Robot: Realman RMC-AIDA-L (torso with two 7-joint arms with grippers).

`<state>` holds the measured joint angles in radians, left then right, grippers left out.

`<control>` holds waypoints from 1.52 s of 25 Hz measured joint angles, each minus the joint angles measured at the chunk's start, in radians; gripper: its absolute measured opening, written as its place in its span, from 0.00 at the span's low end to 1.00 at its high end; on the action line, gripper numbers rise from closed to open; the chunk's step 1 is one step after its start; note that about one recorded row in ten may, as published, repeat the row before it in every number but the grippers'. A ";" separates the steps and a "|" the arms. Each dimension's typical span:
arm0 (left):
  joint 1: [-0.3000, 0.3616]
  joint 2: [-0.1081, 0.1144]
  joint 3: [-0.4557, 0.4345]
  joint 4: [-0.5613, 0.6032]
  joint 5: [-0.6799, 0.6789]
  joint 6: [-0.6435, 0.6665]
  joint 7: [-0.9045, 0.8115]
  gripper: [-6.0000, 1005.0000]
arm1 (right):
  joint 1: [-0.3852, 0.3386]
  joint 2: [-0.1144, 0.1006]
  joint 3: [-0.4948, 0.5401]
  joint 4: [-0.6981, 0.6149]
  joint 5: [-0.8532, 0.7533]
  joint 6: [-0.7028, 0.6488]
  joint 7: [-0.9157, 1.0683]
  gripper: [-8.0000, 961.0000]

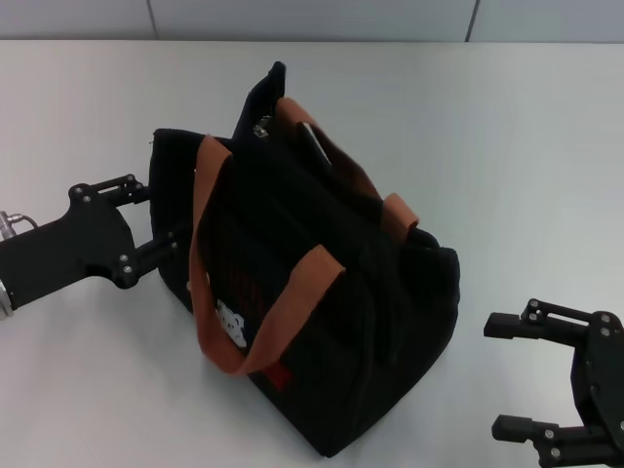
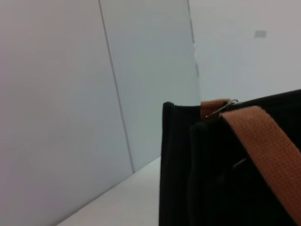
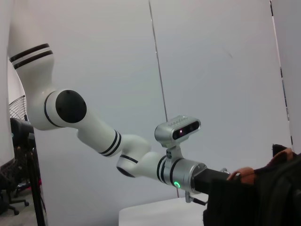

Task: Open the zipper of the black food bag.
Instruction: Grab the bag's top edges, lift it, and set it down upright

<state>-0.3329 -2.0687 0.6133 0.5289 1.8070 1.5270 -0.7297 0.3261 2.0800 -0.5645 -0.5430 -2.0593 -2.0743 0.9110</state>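
The black food bag [image 1: 322, 292] stands mid-table with rust-orange handles [image 1: 268, 331] and a bear patch on its near side. The zipper runs along its top ridge, and its small silver pull tab [image 1: 261, 127] sits at the far end; it also shows in the left wrist view [image 2: 225, 107]. My left gripper [image 1: 164, 216] is open at the bag's left end, one finger [image 1: 156, 252] against the side panel. My right gripper [image 1: 502, 375] stands open near the table's front right, apart from the bag.
The white table [image 1: 507, 146] spreads around the bag, with a grey wall behind it. In the right wrist view, the left arm [image 3: 141, 162] reaches to the bag [image 3: 254, 197] from the far side.
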 joint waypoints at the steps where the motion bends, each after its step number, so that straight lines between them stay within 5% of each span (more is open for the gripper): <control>1: 0.000 0.000 -0.002 -0.006 -0.003 -0.002 0.012 0.71 | 0.000 0.000 0.000 0.000 0.000 0.000 0.000 0.87; 11: 0.006 -0.004 -0.008 -0.093 -0.093 0.034 0.265 0.29 | -0.013 0.000 0.021 0.003 0.002 0.001 -0.005 0.87; 17: -0.003 -0.004 -0.004 -0.145 -0.238 0.121 0.454 0.12 | -0.020 0.000 0.165 0.143 0.132 -0.018 -0.030 0.87; 29: -0.105 -0.005 -0.006 -0.137 -0.298 0.169 0.708 0.11 | 0.036 0.006 0.232 0.389 0.281 0.200 -0.071 0.87; 38: -0.116 -0.007 -0.002 -0.142 -0.300 0.214 0.765 0.11 | 0.116 0.004 0.083 0.406 0.210 0.398 -0.026 0.87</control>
<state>-0.4494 -2.0755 0.6110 0.3869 1.5068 1.7409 0.0356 0.4424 2.0842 -0.4819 -0.1372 -1.8496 -1.6762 0.8846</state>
